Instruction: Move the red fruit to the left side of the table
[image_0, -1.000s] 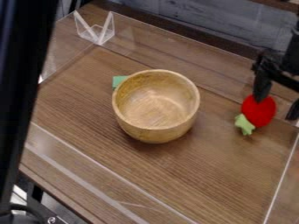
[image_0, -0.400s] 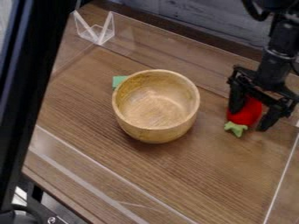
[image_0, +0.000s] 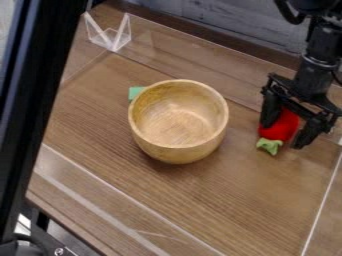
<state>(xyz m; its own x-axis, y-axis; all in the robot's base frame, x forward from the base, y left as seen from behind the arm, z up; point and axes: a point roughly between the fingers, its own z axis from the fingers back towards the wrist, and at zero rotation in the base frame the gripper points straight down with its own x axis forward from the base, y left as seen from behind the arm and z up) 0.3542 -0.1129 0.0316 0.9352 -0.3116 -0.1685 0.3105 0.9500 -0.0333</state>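
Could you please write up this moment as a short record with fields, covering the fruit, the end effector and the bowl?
red fruit: right side of the table, green leaves at its base
end effector: open, pointing down, fingers either side of the red fruit
grip: not closed yet
wooden bowl: mid-table, upright, looks empty
green piece: behind the bowl's left edge

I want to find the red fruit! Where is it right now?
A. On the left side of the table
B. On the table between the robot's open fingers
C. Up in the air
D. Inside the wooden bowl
B: the red fruit sits on the table with the open gripper straddling it, right of the wooden bowl.
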